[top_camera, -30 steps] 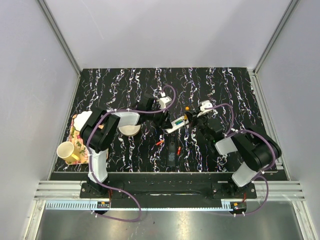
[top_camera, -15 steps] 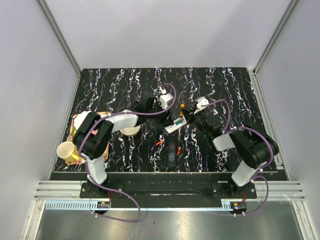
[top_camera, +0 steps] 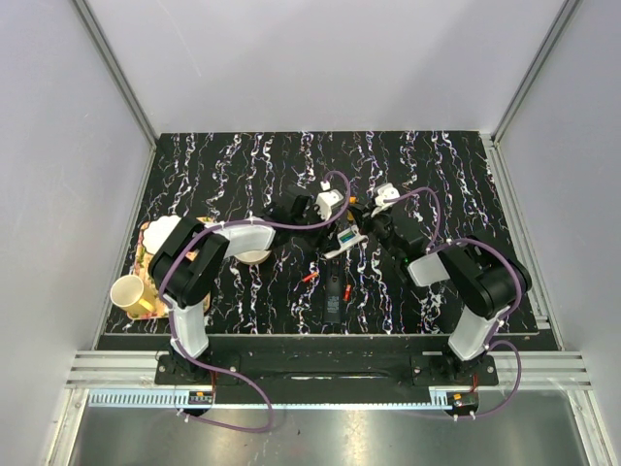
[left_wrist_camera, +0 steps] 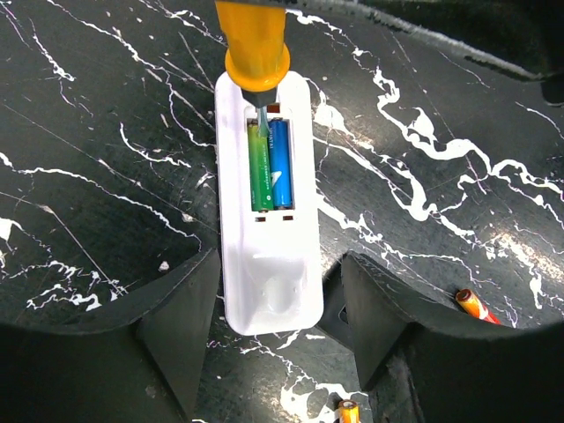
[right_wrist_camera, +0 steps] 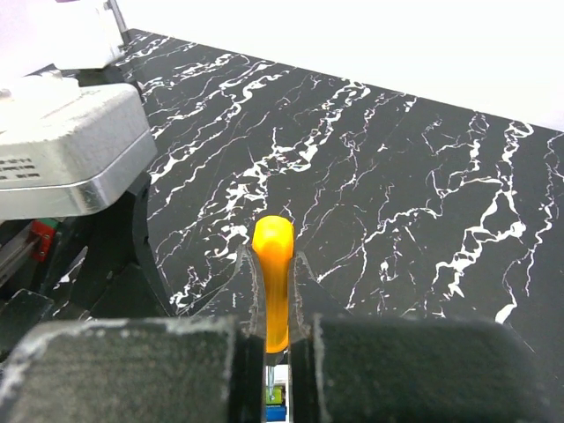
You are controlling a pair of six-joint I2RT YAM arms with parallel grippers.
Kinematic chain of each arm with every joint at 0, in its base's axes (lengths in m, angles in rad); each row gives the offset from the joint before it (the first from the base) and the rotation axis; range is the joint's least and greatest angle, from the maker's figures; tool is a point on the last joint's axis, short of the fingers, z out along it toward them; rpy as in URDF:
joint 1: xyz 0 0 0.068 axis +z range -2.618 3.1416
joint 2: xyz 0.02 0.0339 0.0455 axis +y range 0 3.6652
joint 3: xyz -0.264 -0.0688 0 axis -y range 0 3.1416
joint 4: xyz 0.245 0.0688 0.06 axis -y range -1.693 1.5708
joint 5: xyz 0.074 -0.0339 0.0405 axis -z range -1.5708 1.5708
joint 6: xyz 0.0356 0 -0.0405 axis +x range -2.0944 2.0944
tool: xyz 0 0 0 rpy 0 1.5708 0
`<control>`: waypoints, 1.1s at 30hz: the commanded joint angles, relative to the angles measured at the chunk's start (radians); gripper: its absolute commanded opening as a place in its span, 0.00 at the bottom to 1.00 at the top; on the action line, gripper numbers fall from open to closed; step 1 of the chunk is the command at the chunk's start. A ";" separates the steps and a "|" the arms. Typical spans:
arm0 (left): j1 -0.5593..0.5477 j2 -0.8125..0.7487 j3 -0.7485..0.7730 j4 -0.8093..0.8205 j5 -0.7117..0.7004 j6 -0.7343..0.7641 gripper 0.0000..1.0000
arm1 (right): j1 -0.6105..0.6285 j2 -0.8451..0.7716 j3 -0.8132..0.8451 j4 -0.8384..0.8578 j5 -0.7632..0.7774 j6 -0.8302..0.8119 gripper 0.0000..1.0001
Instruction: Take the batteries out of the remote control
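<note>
- My left gripper (left_wrist_camera: 280, 264) is part-way open around the near end of the remote control (left_wrist_camera: 264, 229), one finger (left_wrist_camera: 181, 326) beside each long side.
- The remote control lies flat on the bench (left_wrist_camera: 106, 132) near its middle, battery slot facing up and the cover off.
- Both batteries are in the slot, side by side and touching: the green battery (left_wrist_camera: 259, 167) on the left of my wrist view, the blue battery (left_wrist_camera: 280, 163) on the right.
- My right gripper (right_wrist_camera: 273, 291) is fully closed on an orange stick (right_wrist_camera: 271, 242), which stands up between its fingers.
- In the left wrist view the orange stick's thin tip comes down at the far end of the green battery; I cannot tell whether it is under it or only touching it.
- Two small red-orange pieces (left_wrist_camera: 471, 304) lie loose on the bench near my left gripper.
- From overhead I see a black flat piece (top_camera: 333, 296) on the bench, nearer the arm bases than the remote control and apart from it.
</note>
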State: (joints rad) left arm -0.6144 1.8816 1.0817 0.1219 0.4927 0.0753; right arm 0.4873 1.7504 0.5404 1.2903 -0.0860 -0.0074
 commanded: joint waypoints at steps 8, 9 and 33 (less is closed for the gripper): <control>-0.008 0.033 0.018 0.045 -0.031 0.015 0.60 | -0.009 0.031 0.046 0.270 0.060 -0.049 0.00; -0.010 0.036 0.020 0.045 -0.031 0.015 0.59 | -0.009 0.032 0.049 0.270 0.061 -0.055 0.00; -0.016 0.113 0.075 -0.025 -0.105 0.006 0.27 | -0.059 0.034 -0.079 0.267 0.071 0.291 0.00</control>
State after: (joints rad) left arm -0.6231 1.9476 1.1202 0.0856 0.4465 0.0776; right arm 0.4484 1.7969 0.5137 1.3682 -0.0250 0.1307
